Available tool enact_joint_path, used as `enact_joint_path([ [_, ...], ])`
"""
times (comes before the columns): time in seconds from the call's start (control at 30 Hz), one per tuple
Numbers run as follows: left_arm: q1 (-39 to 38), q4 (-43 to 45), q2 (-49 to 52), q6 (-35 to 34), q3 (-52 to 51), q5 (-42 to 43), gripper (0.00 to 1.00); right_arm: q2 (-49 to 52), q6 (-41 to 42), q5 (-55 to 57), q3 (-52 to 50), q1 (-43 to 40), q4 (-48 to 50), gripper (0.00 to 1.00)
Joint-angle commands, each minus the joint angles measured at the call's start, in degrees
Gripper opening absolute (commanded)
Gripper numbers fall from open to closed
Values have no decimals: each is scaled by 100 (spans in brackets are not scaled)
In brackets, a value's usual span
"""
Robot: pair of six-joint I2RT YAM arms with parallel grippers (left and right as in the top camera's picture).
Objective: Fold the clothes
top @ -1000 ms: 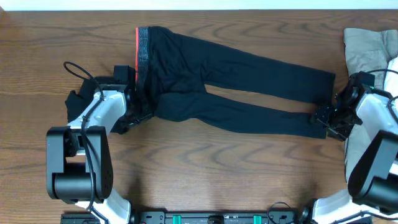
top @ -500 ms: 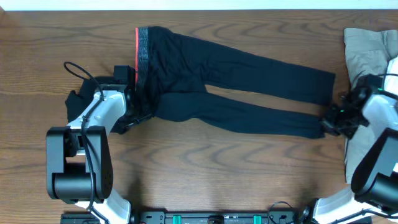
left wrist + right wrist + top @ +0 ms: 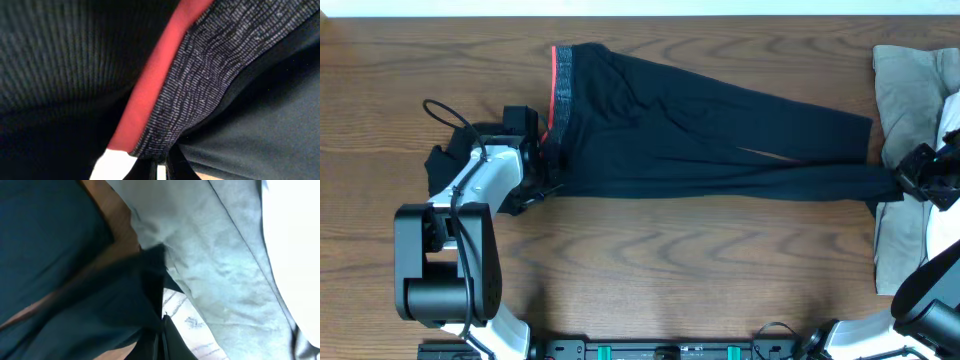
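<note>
— Wooden table (image 3: 650,290): where do the pants (image 3: 700,130) lie?
— Across it, waistband (image 3: 563,85) at nine o'clock, legs toward three.
— And the claws?
— Left gripper (image 3: 542,182) pinches the waistband's six o'clock corner; right gripper (image 3: 902,187) pinches the lower leg's end.

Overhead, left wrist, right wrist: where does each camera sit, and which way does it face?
Overhead: above the table, looking straight down at the pants; both arms show, left claw at the waistband, right claw at a leg end.
Left wrist: on the left arm, close against the waistband; its claw barely shows at the bottom edge.
Right wrist: on the right arm, facing the leg end and a beige cloth; claw at the bottom edge.
Shared: overhead and left wrist both show the red-edged waistband.
</note>
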Motion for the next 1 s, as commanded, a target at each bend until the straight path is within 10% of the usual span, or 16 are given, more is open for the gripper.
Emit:
enact_joint_path([
  [0.0, 63, -260, 46, 7, 59, -70, 6, -44, -114, 304, 37, -17, 0, 5],
  [0.27, 356, -625, -26, 98, 136, -72, 6, -44, -109, 1025, 37, -24, 13, 22],
  [0.43, 511, -706, -28, 120, 138, -66, 6, -44, -68, 826, 37, -22, 11, 15],
  [0.7, 525, -857, -28, 205, 140, -50, 6, -37, -68, 264, -256, -13, 66, 59],
  [0.97, 525, -992, -33, 208, 140, -48, 6, -37, -46, -280, -1296, -13, 1198, 63],
])
